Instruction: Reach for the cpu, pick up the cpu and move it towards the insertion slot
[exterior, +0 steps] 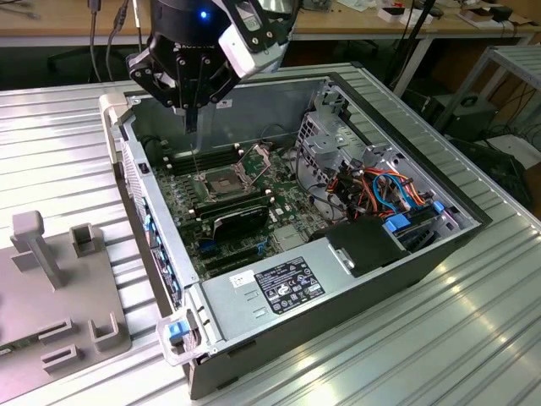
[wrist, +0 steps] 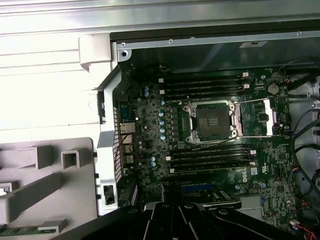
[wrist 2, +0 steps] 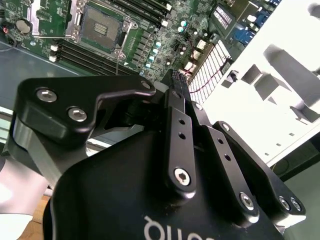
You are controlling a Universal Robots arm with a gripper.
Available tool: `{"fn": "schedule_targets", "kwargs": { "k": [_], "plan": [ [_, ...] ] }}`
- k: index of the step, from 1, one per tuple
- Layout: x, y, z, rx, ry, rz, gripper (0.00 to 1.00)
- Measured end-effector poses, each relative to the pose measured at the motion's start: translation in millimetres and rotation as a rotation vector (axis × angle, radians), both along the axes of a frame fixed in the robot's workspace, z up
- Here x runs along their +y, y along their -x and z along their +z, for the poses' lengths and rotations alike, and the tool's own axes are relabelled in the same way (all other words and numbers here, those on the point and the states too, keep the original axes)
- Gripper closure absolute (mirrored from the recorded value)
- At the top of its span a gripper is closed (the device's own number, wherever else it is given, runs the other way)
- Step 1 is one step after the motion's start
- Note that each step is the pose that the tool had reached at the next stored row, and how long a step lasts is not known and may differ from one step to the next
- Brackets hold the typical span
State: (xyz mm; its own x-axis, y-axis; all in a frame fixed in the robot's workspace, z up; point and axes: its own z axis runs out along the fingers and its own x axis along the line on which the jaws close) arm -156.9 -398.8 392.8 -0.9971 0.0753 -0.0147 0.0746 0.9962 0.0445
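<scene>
Lying flat, insertion slot (wrist: 212,120) facing up

My gripper (exterior: 193,118) hangs pointing straight down from my wrist (exterior: 203,51). In the second wrist view my two fingers (wrist 2: 179,115) meet at their tips, pressed together, linkage bars folded inward against the black gripper body
</scene>
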Motion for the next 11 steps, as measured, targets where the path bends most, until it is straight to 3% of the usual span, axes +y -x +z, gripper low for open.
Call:
{"fn": "schedule_targets", "kwargs": {
  "k": [11],
  "plan": [
    [0.0, 10.4, -0.1, 0.0007, 0.0001, 0.000, 0.89]
  ]
}}
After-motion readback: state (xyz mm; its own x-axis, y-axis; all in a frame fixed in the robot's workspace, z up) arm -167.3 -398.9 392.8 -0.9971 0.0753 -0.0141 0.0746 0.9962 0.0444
